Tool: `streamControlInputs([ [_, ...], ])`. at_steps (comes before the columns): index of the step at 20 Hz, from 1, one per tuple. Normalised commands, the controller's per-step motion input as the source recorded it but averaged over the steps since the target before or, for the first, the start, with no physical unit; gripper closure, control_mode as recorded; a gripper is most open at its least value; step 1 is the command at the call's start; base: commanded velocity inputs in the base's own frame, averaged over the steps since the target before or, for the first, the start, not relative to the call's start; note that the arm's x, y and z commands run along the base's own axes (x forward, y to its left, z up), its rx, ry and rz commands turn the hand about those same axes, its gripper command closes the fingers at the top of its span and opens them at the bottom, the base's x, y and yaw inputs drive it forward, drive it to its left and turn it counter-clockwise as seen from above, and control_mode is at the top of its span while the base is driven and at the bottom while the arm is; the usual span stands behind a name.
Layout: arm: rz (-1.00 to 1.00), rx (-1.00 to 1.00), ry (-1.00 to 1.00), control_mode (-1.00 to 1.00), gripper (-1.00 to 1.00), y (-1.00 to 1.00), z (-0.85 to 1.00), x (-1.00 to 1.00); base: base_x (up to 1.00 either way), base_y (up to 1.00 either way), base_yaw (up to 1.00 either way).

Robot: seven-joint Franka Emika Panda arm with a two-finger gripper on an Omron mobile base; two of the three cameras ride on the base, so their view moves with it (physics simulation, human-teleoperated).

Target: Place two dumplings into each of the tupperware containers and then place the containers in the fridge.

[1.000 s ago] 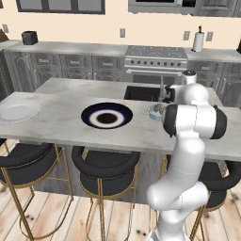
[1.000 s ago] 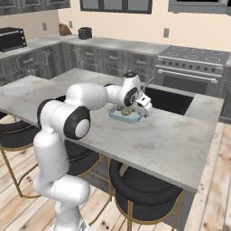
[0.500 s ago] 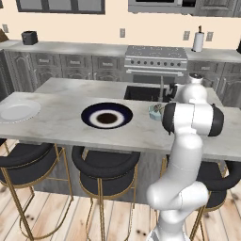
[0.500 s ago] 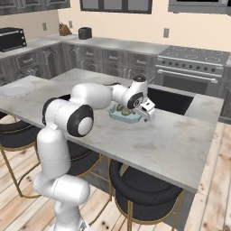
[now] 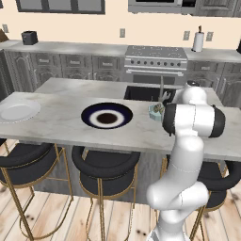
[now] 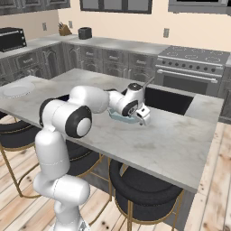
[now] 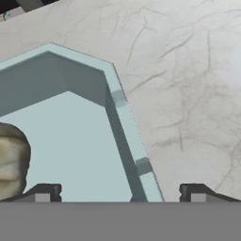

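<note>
A: Hovering low over the marble island counter [image 6: 171, 140], the gripper [image 7: 120, 192] has its two fingertips spread wide, one on each side of the rim of the pale teal-blue tupperware container [image 7: 70, 141]. Nothing sits between them but that rim.

B: Where are the dumplings?

A: One tan, speckled dumpling [image 7: 12, 160] lies inside that container, at the left edge of the hand view. In the left base view the same tub [image 5: 154, 111] peeks out beside the arm, with something olive in it; how many pieces, I cannot tell.

B: And farther off?

A: A dark-blue plate [image 5: 107, 116] rests mid-counter, a white plate [image 5: 18, 112] sits well apart at the far left end. Beyond the island stands the stove [image 5: 154, 61] against the back wall.
</note>
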Motion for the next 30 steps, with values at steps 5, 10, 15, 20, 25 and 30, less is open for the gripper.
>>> streamControlInputs([
  [5,0.0,0.0,0.0,-1.0,-1.0,0.0,-0.36,0.16,0.0,0.0,0.0],
  [10,-0.1,0.0,0.0,-1.0,1.0,0.0,-0.38,0.06,0.0,0.0,0.0],
  [15,-0.16,-0.01,0.0,-1.0,1.0,0.04,-0.54,0.03,0.0,0.0,0.0],
  [20,-0.14,0.0,0.0,-1.0,1.0,0.23,-0.43,0.0,0.0,0.0,0.0],
  [25,-0.14,0.0,0.0,-1.0,1.0,0.33,-0.13,0.0,0.0,0.0,0.0],
  [30,-0.11,0.0,-0.08,-1.0,1.0,0.1,0.13,-0.25,0.0,0.0,0.0],
])
